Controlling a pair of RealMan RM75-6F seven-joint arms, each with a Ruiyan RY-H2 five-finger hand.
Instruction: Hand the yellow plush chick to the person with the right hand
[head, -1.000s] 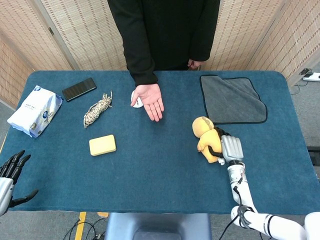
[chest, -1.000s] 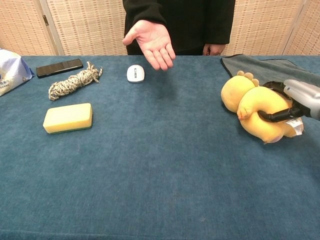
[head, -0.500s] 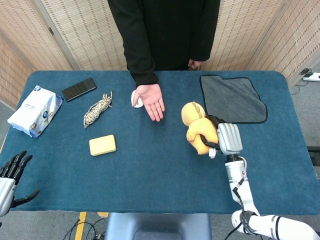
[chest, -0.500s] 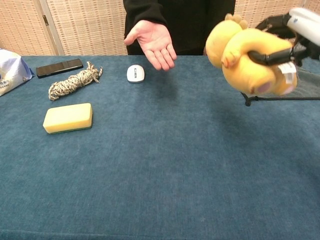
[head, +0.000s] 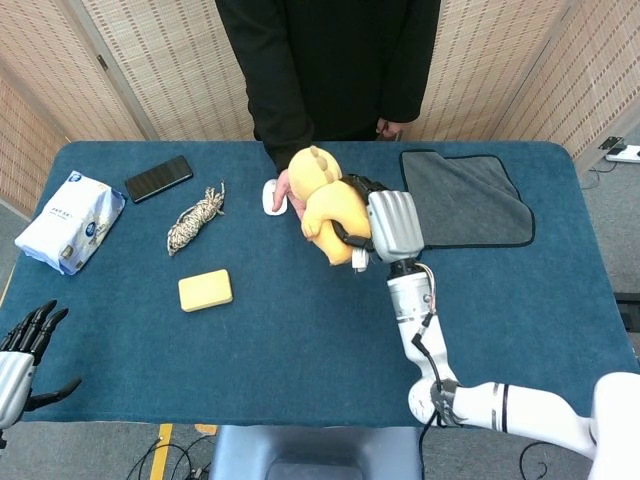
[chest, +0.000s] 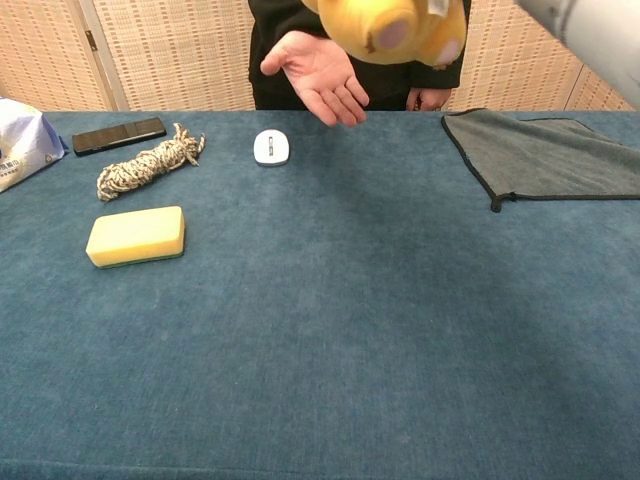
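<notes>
From the head view, your right hand (head: 385, 226) has carried the plush chick (head: 325, 203) up off the worktop (head: 300, 340) and leftward since the earlier frames; it grips the toy around its middle, dark fingers (head: 352, 238) wrapped about the body. The chick now sits just left of that hand, over the person's open palm (head: 284, 186), hiding most of it. Your left hand (head: 22, 350) hangs at the near left edge, holding nothing, fingers spread, where it was before.

From the chest view, only the chick's underside (chest: 400, 30) shows at the top edge, just right of the person's palm (chest: 318, 72); the gripping fingers are out of frame here.
</notes>
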